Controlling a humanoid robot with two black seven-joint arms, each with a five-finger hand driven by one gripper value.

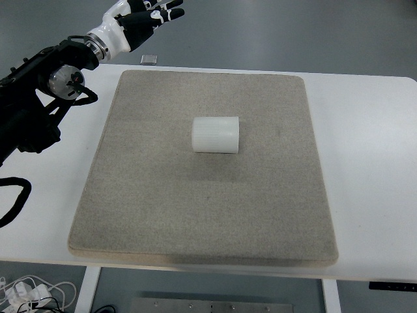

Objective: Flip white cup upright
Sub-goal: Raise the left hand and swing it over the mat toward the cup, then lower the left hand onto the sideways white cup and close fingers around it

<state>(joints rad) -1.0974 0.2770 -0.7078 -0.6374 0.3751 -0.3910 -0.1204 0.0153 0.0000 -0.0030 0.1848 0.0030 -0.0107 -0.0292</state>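
Note:
A white ribbed cup (215, 135) lies on its side near the middle of a grey-brown mat (163, 208), its axis running left to right. My left hand (148, 18) is raised at the top left, beyond the table's far edge, with its fingers spread and holding nothing. It is well away from the cup, up and to the left of it. The black left arm (39, 91) comes in from the left edge. No right arm shows.
The mat lies on a white table (371, 163). A small grey square object (149, 59) sits on the table's far edge, just below my left hand. Cables (26, 290) lie on the floor at the bottom left.

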